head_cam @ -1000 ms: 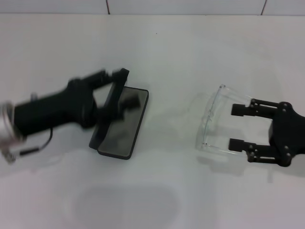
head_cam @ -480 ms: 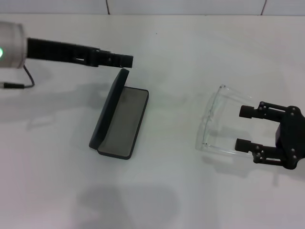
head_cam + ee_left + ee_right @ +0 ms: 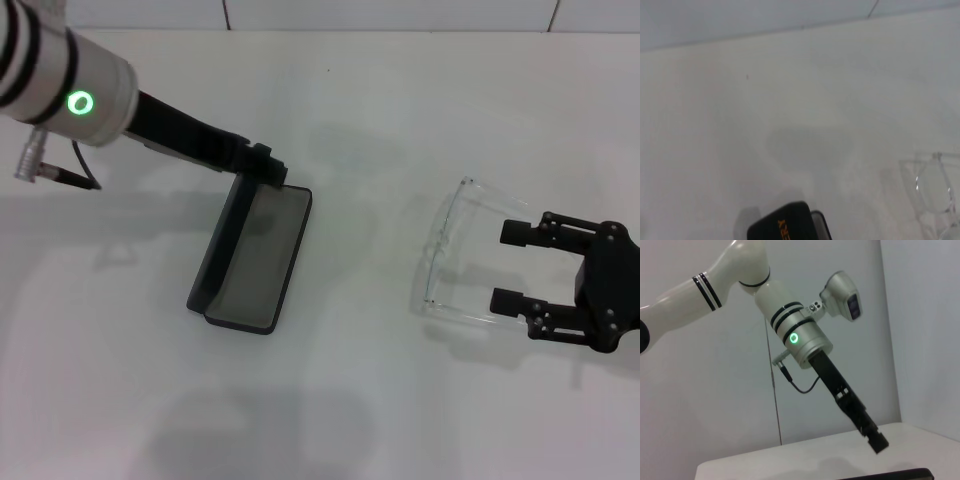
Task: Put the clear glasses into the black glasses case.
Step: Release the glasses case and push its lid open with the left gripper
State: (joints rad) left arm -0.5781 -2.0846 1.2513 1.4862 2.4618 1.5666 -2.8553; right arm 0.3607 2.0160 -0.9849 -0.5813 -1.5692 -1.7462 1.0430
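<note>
The black glasses case (image 3: pixel 262 262) lies open left of the table's middle, its lid (image 3: pixel 225 235) standing upright and the grey lining showing. My left gripper (image 3: pixel 266 166) reaches down from the upper left, open, with its tip at the lid's far top corner. The left wrist view shows the lid's corner with the orange logo (image 3: pixel 787 226) and the clear glasses (image 3: pixel 935 186). The clear glasses (image 3: pixel 452 250) rest on the table at the right, temple arms pointing toward my right gripper (image 3: pixel 512 266). That gripper is open at the temple ends, holding nothing.
The white table (image 3: pixel 380 400) ends at a tiled wall (image 3: pixel 400 14) behind. A thin cable (image 3: pixel 60 178) hangs under the left wrist. The right wrist view shows the left arm (image 3: pixel 805 340) against a plain wall, with the left gripper (image 3: pixel 875 440) above the case's edge (image 3: pixel 890 474).
The left gripper moved off the lid, swung up and away, then came back down to the lid's top corner. The right gripper drew back slightly from the glasses.
</note>
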